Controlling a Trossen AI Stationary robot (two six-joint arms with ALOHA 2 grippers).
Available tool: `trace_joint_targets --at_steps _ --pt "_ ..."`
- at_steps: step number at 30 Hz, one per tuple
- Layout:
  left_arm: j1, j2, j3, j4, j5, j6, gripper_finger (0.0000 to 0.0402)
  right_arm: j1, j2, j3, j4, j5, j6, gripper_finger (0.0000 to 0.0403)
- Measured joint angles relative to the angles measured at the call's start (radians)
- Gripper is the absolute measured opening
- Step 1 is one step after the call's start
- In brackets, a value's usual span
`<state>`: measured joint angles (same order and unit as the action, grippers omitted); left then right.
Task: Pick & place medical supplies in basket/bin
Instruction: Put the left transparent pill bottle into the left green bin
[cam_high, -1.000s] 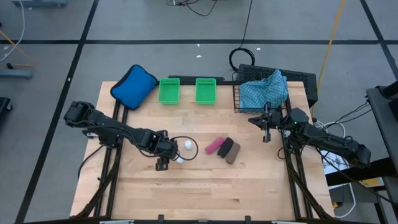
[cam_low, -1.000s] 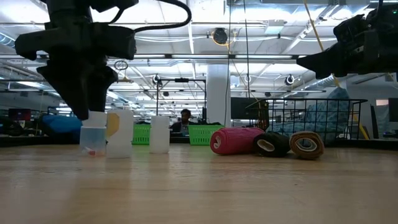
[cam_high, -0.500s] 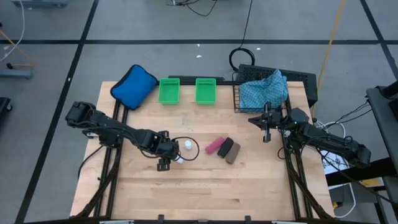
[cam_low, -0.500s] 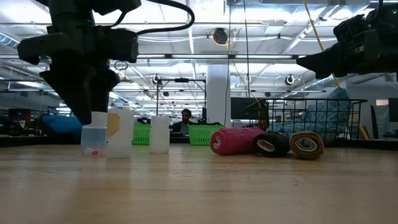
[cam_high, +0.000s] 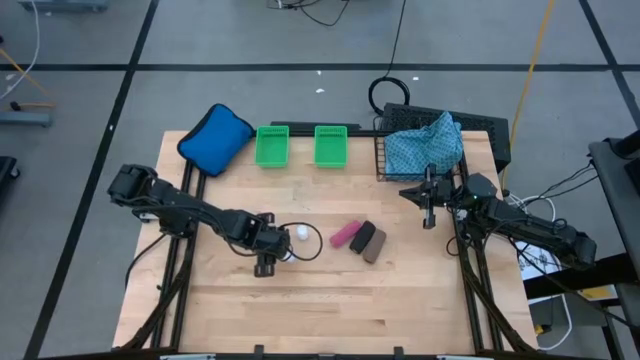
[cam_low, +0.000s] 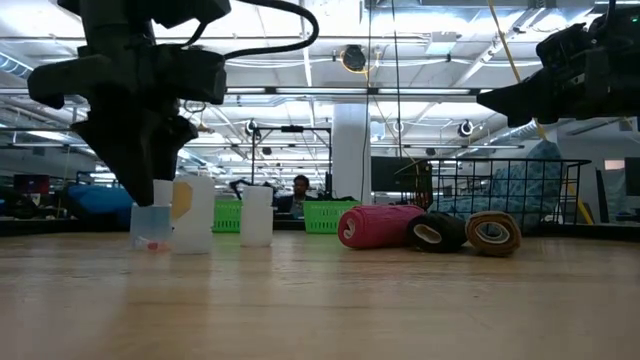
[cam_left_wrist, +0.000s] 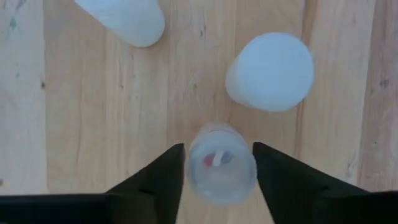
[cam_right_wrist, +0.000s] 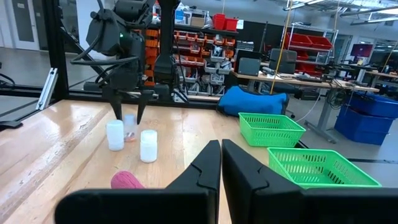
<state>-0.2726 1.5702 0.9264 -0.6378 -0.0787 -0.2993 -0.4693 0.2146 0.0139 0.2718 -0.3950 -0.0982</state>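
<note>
The clear bottle (cam_left_wrist: 221, 163) stands upright on the desk (cam_high: 300, 300) at about the 8 o'clock side of centre in the high view, between the fingers (cam_left_wrist: 155, 180) of the left gripper (cam_left_wrist: 219, 186). Those fingers have drawn in over the last second from a wider stance and now sit just beside the bottle's sides; whether they press it yet I cannot tell. By my reading, the grasp on this bottle is being made and the lift comes next.

Two white bottles (cam_left_wrist: 270, 71) stand near it, apart from the gripper. The pink roll (cam_high: 343, 234), black roll (cam_high: 361, 238) and brown roll (cam_high: 375, 245) lie side by side near the desk's centre, untouched.

The black wire basket (cam_high: 382, 160) at 1 o'clock holds the blue-green patterned cloth (cam_high: 425, 145), which bulges over its rim. The two green bins (cam_high: 271, 145) at 12 o'clock show nothing inside. The right gripper (cam_high: 428, 200) hangs just in front of the basket, fingers pressed together on nothing.
</note>
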Motion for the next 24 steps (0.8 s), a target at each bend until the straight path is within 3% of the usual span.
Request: trace_joint_targets --at_steps 6,13,18,24 --pt "0.000 -0.003 0.000 -0.006 0.003 -0.001 0.0141 0.000 0.000 0.000 0.000 0.000 0.000 0.0008" --pt "0.036 -0.072 0.020 -0.091 0.036 -0.051 0.0155 0.000 0.000 0.000 0.000 0.000 0.000 0.0007" --pt "0.083 -0.155 0.091 -0.104 -0.063 -0.078 0.0151 0.000 0.000 0.000 0.000 0.000 0.000 0.0007" --pt "0.205 -0.208 0.251 -0.153 -0.266 -0.151 0.0152 0.000 0.000 0.000 0.000 0.000 0.000 0.0008"
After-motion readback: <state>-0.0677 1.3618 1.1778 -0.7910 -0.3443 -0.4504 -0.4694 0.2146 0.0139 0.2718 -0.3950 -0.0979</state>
